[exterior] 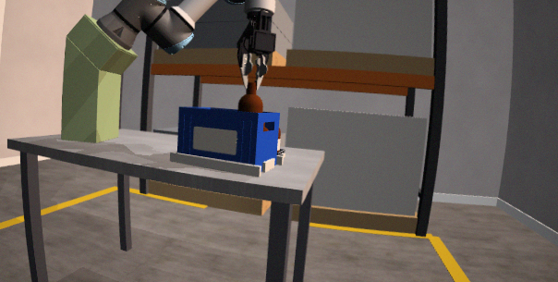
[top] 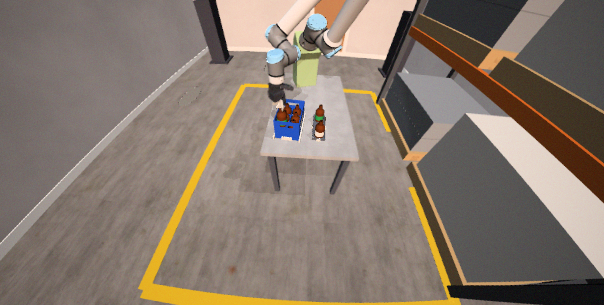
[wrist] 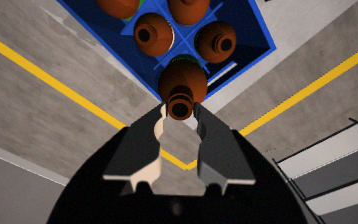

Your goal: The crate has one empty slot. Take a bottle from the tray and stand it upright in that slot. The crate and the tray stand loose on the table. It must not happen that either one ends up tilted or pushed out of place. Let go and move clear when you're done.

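Crate (top: 287,131) left of tray (top: 319,136) on table (top: 340,150); held bottle (exterior: 250,101) in crate corner

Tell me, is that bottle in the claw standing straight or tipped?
Upright: the bottle hangs neck-up from the fingers, partly sunk into the blue crate.

A smooth, glossy brown bottle (wrist: 182,80) is seen above the matt blue plastic-looking crate (exterior: 222,135); beneath the crate, the grey counter (exterior: 139,153) looks mottled.
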`<state>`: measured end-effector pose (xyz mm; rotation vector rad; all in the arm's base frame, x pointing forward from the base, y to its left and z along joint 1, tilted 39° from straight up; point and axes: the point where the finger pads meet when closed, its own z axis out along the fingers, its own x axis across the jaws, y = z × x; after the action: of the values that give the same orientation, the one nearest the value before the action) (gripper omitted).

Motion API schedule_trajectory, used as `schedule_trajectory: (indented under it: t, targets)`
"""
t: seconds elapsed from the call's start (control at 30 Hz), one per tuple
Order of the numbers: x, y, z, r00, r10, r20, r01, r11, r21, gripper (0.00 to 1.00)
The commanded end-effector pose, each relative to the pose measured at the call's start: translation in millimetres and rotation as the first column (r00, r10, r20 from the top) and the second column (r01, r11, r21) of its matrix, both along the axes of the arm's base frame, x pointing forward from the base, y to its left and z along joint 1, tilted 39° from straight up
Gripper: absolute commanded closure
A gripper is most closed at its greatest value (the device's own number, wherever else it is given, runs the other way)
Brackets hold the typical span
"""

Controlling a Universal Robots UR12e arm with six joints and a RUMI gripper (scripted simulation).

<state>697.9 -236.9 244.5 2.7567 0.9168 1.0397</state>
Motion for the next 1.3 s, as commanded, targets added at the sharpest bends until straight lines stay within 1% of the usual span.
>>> schedule_trajectory:
  t: [0.0,0.47,1.27]
  targets:
    - [-0.4,1.1,-1.4,1.000,0.000,-0.001,0.000,1.000,0.001,1.00]
    - [2.5,1.7,-5.0,1.000,0.000,-0.001,0.000,1.000,0.001,1.00]
    - [17.6,5.2,-23.8,1.000,0.000,-0.001,0.000,1.000,0.001,1.00]
